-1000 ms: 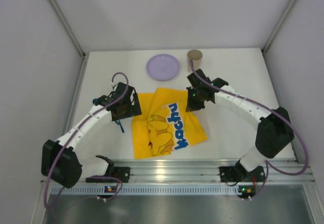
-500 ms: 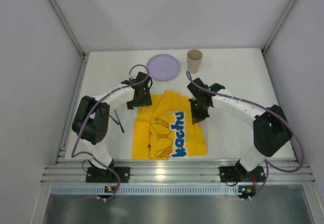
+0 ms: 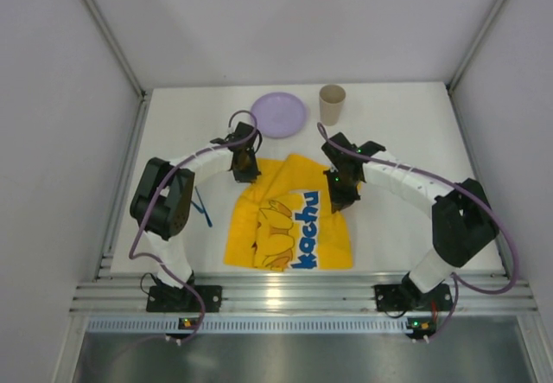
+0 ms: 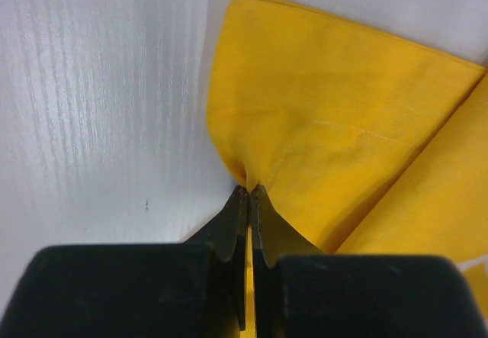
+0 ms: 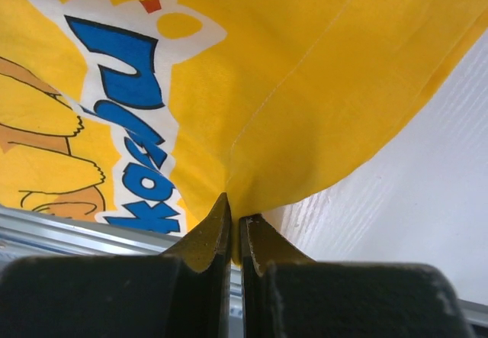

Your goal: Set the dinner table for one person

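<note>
A yellow cloth mat (image 3: 289, 219) with a cartoon print and blue letters lies on the white dinner table (image 3: 397, 132), partly lifted at its far side. My left gripper (image 3: 245, 174) is shut on the mat's far left corner; the left wrist view shows the mat (image 4: 335, 124) pinched between that gripper's (image 4: 249, 189) tips. At the far right edge my right gripper (image 3: 337, 200) is shut on the mat, whose cloth (image 5: 290, 71) bunches at the right gripper's (image 5: 235, 207) tips in the right wrist view.
A lilac plate (image 3: 278, 114) and a beige cup (image 3: 332, 104) stand at the back of the table. A thin blue utensil (image 3: 202, 207) lies to the left of the mat. Grey booth walls close in both sides.
My left arm moved down to the mat's far left corner and shut on it. The mat shifted and straightened between both grippers.
</note>
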`<state>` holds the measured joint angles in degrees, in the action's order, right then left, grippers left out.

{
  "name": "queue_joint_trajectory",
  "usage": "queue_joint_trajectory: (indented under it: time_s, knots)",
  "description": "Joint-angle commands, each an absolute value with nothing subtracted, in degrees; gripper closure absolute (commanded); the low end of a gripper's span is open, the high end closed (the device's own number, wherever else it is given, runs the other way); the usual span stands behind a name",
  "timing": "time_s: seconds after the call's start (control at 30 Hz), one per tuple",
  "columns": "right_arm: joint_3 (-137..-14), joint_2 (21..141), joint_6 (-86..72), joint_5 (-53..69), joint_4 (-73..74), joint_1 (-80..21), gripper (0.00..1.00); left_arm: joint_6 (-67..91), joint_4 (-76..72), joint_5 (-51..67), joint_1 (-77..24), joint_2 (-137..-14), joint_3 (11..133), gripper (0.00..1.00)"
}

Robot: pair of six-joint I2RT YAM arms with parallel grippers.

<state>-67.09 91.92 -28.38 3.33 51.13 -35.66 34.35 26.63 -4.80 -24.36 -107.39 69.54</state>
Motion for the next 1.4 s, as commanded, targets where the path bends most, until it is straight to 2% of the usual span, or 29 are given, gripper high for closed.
queue_joint_trajectory:
  time_s: [0.0,0.37,0.87,0.9,0.93,1.0,1.03,1.07,1.1,1.17,1.2,1.23,1.27,1.37]
  knots:
    - [-69.0,92.0,-26.5,3.0,53.3,-34.2,1.00,34.2,25.0,-2.0,-23.8,-109.4,69.1,1.00]
    - [-66.4,87.8,-20.9,-8.5,60.1,-20.8,1.00,30.5,29.4,-6.7,-9.4,-100.3,68.2,1.00]
    - [-67.4,100.1,-21.0,-12.9,55.3,-15.6,1.00,28.3,29.5,-0.3,-8.8,-103.5,72.4,1.00]
    - [-68.5,100.8,-20.7,-12.7,54.7,-15.6,0.97,28.3,29.9,-0.3,-8.8,-103.5,72.7,1.00]
    - [-69.3,101.4,-20.5,-12.7,54.1,-15.6,0.88,28.5,30.3,-0.6,-8.8,-103.6,72.9,1.00]
    - [-72.0,103.5,-19.7,-12.2,53.3,-15.6,0.79,29.2,32.5,-3.4,-8.8,-103.4,73.7,1.00]
    - [-73.0,104.2,-19.7,-12.3,53.5,-15.6,0.66,29.7,33.4,-4.2,-8.8,-103.5,74.0,0.95]
    - [-73.9,105.2,-19.6,-12.2,54.5,-15.6,0.59,30.1,34.8,-5.0,-8.8,-103.4,74.3,0.85]
    - [-75.1,105.4,-19.8,-12.4,55.0,-15.6,0.47,30.3,35.5,-6.1,-8.8,-103.2,74.6,0.69]
    - [-74.7,104.1,-20.0,-13.3,55.4,-15.6,0.33,31.4,36.2,-7.1,-8.8,-102.2,74.3,0.41]
    - [-74.4,103.2,-20.3,-13.4,55.4,-15.6,0.28,31.9,36.6,-7.9,-8.8,-101.7,73.9,0.31]
    - [-73.8,102.4,-20.6,-13.6,55.3,-15.6,0.21,32.8,36.8,-8.2,-8.8,-101.2,73.4,0.10]
    - [-72.7,100.9,-20.7,-13.7,55.3,-15.6,0.20,33.3,36.9,-8.4,-8.8,-99.9,72.3,0.04]
    - [-70.8,98.2,-21.4,-13.2,54.8,-15.5,0.18,35.1,36.8,-9.4,-8.8,-97.3,69.4,0.02]
